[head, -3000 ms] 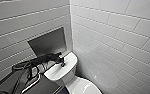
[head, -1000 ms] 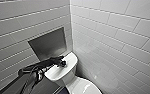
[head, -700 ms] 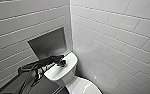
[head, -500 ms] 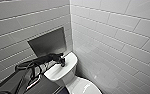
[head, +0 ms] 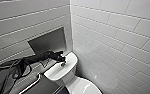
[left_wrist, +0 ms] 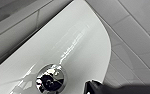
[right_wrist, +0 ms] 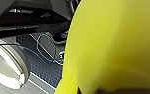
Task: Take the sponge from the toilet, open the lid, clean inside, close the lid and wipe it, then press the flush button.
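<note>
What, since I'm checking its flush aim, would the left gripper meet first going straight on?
The left gripper would likely meet the tank top, at or beside the chrome flush button; depth unclear.

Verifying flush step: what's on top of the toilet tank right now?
A round chrome flush button sits in the flat white tank top. The left tool hangs over it. In the head view the button shows just below its tip, but contact can't be judged.
</note>
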Motion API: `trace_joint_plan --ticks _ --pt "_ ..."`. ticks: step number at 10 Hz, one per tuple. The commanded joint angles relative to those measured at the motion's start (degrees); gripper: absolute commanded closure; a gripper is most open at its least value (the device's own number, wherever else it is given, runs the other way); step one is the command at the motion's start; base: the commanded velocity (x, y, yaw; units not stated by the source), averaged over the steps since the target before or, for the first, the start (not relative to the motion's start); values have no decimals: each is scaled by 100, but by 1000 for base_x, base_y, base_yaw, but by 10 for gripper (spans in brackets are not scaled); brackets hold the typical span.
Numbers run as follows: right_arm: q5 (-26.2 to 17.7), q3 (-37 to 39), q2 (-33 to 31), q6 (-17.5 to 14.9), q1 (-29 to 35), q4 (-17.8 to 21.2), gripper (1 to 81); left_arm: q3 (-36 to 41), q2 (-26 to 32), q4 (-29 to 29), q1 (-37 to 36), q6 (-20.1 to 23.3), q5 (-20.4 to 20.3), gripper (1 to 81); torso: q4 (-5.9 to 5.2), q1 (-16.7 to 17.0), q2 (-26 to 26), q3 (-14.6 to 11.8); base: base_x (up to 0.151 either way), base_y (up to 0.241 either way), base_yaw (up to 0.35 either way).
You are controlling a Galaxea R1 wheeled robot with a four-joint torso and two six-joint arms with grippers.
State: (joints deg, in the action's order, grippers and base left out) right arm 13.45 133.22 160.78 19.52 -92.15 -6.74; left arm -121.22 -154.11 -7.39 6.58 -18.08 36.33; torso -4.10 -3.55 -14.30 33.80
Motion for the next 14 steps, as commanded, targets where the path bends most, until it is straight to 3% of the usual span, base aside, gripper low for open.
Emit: trace_joint_plan --ticks 1,4,7,9,12,14 --pt "-422 -87 -52 -9 -45 -100 811 2307 1562 -246 -480 41 217 811 0 0 0 0 0 0 0" --pt "-422 -60 -61 -9 16 -99 811 3579 2508 -96 514 76 -64 811 0 0 0 0 0 0 0" --pt "-413 -60 -44 -9 51 -126 811 4897 3589 607 1770 76 -767 811 0 0 0 0 0 0 0" --pt "-413 -51 -17 -18 51 -126 811 5328 3975 1310 3148 76 -1479 811 0 0 0 0 0 0 0" --pt "-404 308 263 -26 51 -126 811 4917 3635 2495 5039 76 -2471 811 0 2 0 0 0 0 0" --pt "-334 703 526 -36 51 -126 811 4233 3117 2794 5743 76 -2692 811 0 2 0 -2 0 0 0"
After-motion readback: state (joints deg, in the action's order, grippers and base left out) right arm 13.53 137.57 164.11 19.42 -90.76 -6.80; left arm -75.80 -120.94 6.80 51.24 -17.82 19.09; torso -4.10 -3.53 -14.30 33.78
